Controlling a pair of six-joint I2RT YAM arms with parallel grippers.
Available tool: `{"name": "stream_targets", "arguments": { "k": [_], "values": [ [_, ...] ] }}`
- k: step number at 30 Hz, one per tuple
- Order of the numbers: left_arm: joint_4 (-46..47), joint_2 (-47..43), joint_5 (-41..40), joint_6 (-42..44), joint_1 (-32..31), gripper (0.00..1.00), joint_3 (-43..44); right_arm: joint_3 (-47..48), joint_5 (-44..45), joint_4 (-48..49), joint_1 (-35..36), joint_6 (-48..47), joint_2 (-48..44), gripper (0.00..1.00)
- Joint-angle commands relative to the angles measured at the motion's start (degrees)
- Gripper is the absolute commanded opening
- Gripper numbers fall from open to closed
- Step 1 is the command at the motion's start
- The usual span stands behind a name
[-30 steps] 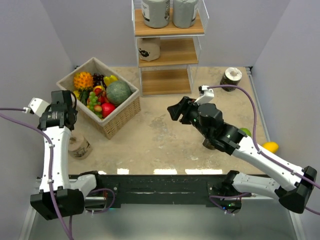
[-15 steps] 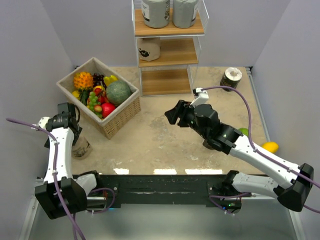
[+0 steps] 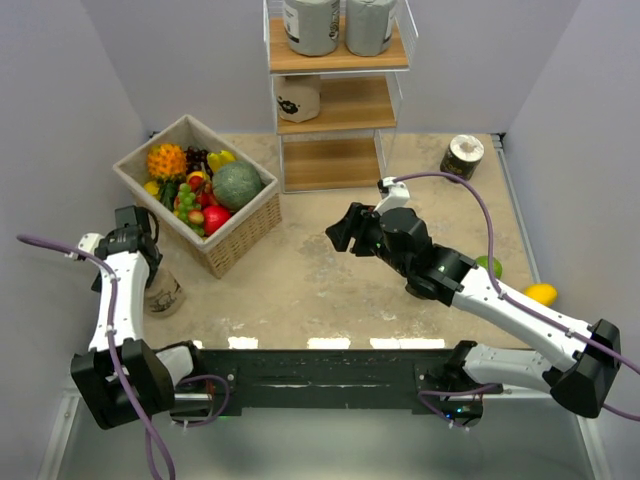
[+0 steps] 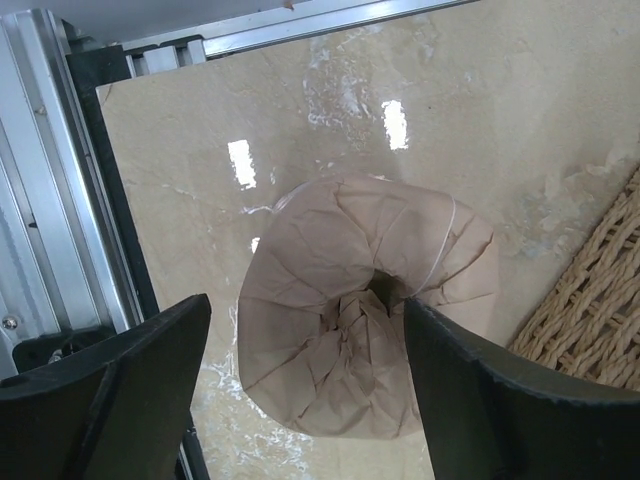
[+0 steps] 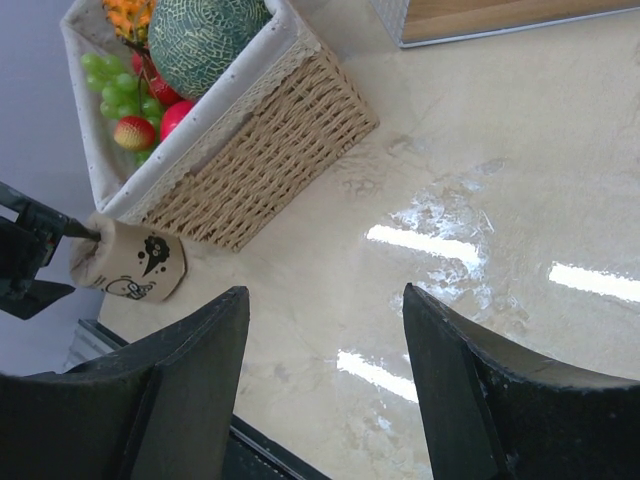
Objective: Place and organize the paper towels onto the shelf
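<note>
A tan paper towel roll with black prints (image 3: 164, 297) stands on the table left of the basket. In the left wrist view its crumpled top (image 4: 365, 340) lies between my fingers. My left gripper (image 3: 143, 268) (image 4: 305, 305) is open and straddles the roll from above. My right gripper (image 3: 340, 228) (image 5: 325, 300) is open and empty over the middle of the table. It sees the same roll (image 5: 130, 262) far off. The shelf (image 3: 392, 62) holds two grey rolls (image 3: 310, 25) on its top board and a tan roll (image 3: 298, 98) on the middle board. A dark-wrapped roll (image 3: 462, 155) stands at the back right.
A wicker fruit basket (image 3: 245, 228) (image 5: 250, 150) stands just right of the tan roll, and its corner is close to my left fingers (image 4: 600, 310). A yellow mango (image 3: 541, 293) and a green fruit (image 3: 490, 264) lie beside my right arm. The metal table rail (image 4: 60, 180) runs on the left.
My left gripper swung down and toward me, ending over the tan roll. My right gripper drifted slightly left. No roll has moved.
</note>
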Motion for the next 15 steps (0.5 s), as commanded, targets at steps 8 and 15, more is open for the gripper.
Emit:
{"name": "stream_targets", "arguments": {
  "k": [8,15],
  "values": [
    [-2.32,-4.7,-3.81,-7.38,0.55,0.75,-1.69,1.95,0.44,1.01,0.03,-2.54,-0.66,0.67],
    [1.02,-3.21,-1.28,-7.91,0.55,0.73,-7.31,1.77,0.18,1.27,0.12,-1.84,-0.75,0.68]
  ]
}}
